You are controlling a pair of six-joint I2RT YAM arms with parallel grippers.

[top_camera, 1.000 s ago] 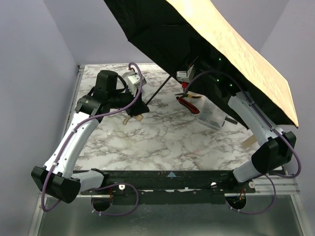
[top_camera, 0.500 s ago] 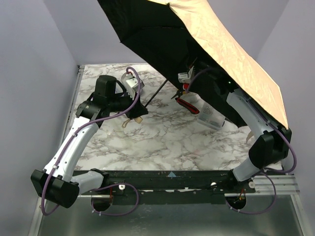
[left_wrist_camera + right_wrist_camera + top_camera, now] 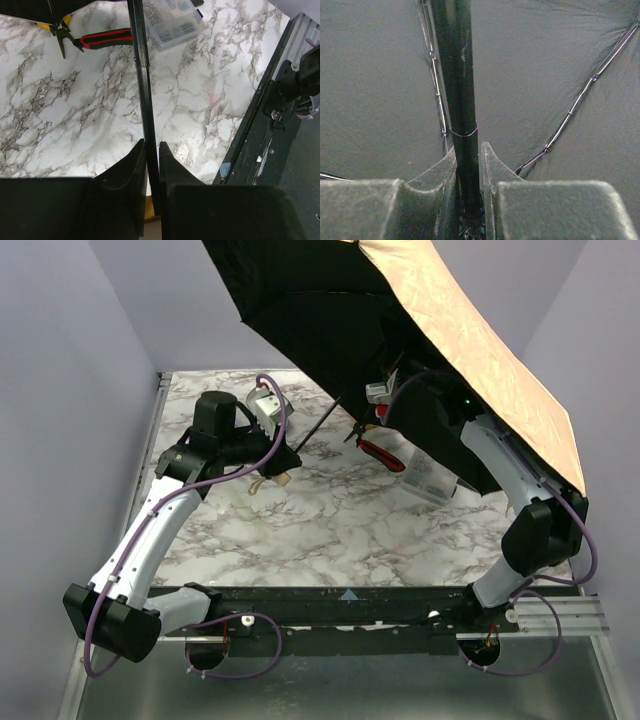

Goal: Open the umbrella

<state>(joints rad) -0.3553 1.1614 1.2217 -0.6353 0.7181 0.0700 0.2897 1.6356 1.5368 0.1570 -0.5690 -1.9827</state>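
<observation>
Your umbrella (image 3: 320, 310) looks fully spread, tilted high over the far right of the surface (image 3: 330, 520), so opening seems nearly done; next, confirm it has locked open before letting go. The left tool (image 3: 151, 155) pinches its lower shaft, and the right tool (image 3: 468, 160) clamps the shaft just under the canopy.

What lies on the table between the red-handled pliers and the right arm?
A clear plastic box, close beside the pliers on the marble. The top view shows it best; the left wrist view also catches it next to the pliers.
</observation>
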